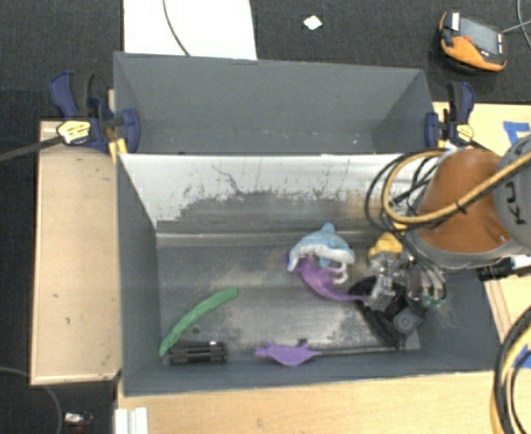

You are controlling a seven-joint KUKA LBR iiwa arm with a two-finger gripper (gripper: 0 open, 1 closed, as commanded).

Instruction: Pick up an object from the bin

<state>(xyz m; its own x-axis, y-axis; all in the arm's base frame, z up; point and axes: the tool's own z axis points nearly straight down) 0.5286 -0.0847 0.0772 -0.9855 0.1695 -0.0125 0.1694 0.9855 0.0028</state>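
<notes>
Grey metal bin (138, 269) with sloped walls and a scuffed floor holds five loose items. All clock directions below are read from the centre of the bin floor in the camera view.

1. Arm (518, 197): enters from 3 o'clock. An orange cover (459, 211) sits on the wrist, with looped cables (393, 193) at its 9 o'clock side.
2. Gripper (384, 297): low in the bin at 3 o'clock, near the right-hand wall and close to the floor. Whether it is released or clenched cannot be determined, as the wrist hardware hides it. No item can be seen held in it.
3. Purple curved piece (317, 281): nearest item to the gripper, lying on the floor between 1 and 2 o'clock. Its 3 o'clock end runs up to the gripper; contact cannot be confirmed.
4. Pale blue and white toy (324, 245): at 1 o'clock, touching the upper end of the purple curved piece, near the foot of the far wall.
5. Purple flat piece (288, 353): at 6 o'clock, against the near wall, well apart from the gripper.
6. Green strip (197, 316): long and slightly bent, at 8 o'clock, lying diagonally.
7. Black block (197, 353): small and oblong, at 7 o'clock, just beside the lower end of the green strip.
</notes>
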